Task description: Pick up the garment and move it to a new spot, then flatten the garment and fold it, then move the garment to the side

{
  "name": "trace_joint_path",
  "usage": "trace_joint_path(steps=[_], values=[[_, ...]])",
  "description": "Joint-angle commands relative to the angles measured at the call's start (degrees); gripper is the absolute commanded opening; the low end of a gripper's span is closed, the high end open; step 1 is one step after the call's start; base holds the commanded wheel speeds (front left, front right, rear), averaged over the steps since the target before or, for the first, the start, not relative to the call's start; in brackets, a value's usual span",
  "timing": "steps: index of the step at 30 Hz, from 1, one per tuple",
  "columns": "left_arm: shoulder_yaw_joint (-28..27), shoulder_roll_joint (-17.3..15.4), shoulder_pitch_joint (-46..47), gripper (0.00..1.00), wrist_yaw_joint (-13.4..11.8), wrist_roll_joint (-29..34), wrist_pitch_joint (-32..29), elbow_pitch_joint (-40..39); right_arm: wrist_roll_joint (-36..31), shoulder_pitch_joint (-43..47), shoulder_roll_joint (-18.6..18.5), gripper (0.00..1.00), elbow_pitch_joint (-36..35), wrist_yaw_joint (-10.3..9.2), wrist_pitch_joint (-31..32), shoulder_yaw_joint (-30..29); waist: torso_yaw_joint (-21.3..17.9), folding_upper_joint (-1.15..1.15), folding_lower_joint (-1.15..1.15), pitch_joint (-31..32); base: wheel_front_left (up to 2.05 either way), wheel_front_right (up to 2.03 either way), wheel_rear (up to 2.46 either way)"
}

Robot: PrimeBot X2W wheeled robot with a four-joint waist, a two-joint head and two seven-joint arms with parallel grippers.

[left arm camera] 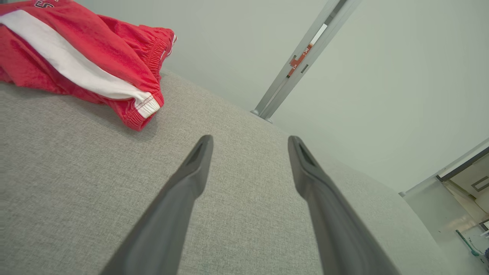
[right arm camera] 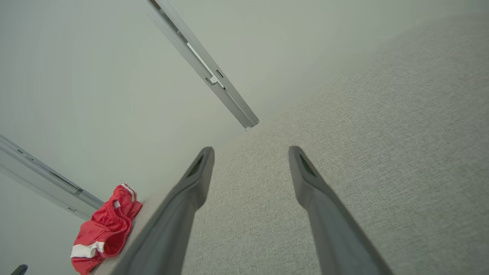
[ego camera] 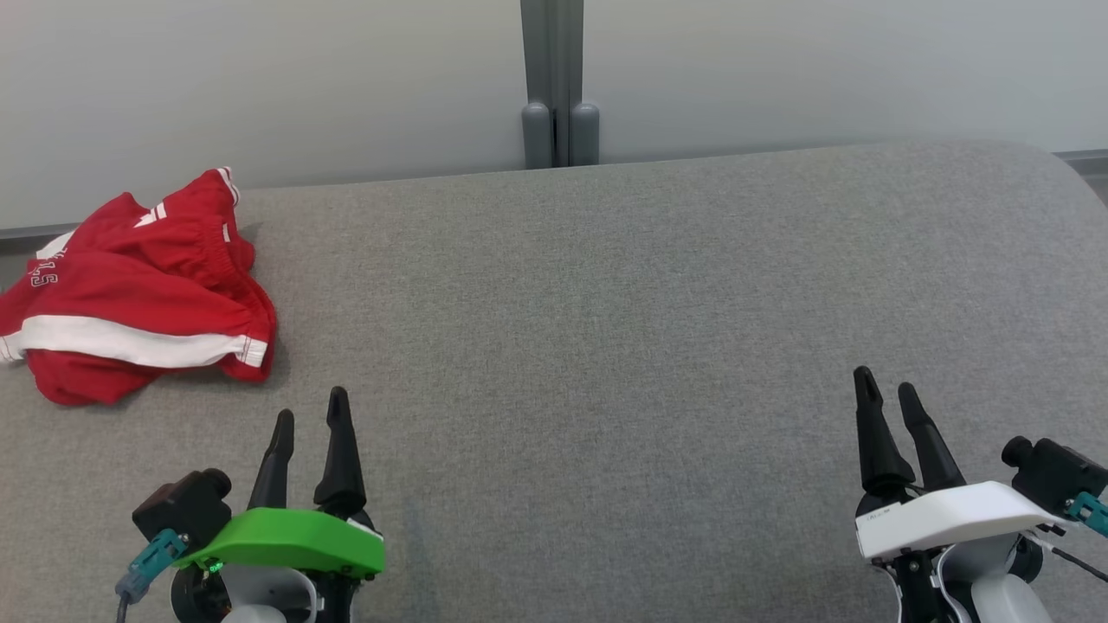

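Note:
The garment (ego camera: pixel 138 294) is a pair of red shorts with white stripes, lying crumpled at the far left of the grey cushioned surface (ego camera: pixel 606 303). It also lies at the upper left of the left wrist view (left arm camera: pixel 84 57) and small at the lower left of the right wrist view (right arm camera: pixel 103 229). My left gripper (ego camera: pixel 310 415), under a green cover, stands open just in front of the garment, apart from it and holding nothing. At the lower right my right gripper (ego camera: pixel 887 389), under a white cover, is open and empty, far from the garment.
A pale wall (ego camera: pixel 779 69) runs behind the grey surface, with a grey vertical post (ego camera: pixel 559 86) at its middle. The surface's far edge meets the wall and its right corner is rounded.

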State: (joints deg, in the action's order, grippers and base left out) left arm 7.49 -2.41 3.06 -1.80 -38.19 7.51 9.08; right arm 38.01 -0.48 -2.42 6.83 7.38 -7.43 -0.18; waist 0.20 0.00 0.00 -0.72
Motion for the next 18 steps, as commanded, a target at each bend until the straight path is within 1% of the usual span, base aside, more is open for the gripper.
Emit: trace_joint_path(steps=[1,18], values=[[0.2,-0.4,-0.1,1.00,-0.4,2.0,0.6,-0.4,-2.0,-0.1,-0.4,1.00,-0.7,0.14,-0.6,0.2,0.0,0.00,0.00,0.0,0.00,0.00,0.00],[2.2,-0.5,-0.8,1.00,-1.9,10.5,3.2,1.7,-13.7,0.7,-0.4,1.00,0.4,0.16,-3.2,1.7,0.2,0.00,0.00,0.4,0.00,0.00,0.00]])
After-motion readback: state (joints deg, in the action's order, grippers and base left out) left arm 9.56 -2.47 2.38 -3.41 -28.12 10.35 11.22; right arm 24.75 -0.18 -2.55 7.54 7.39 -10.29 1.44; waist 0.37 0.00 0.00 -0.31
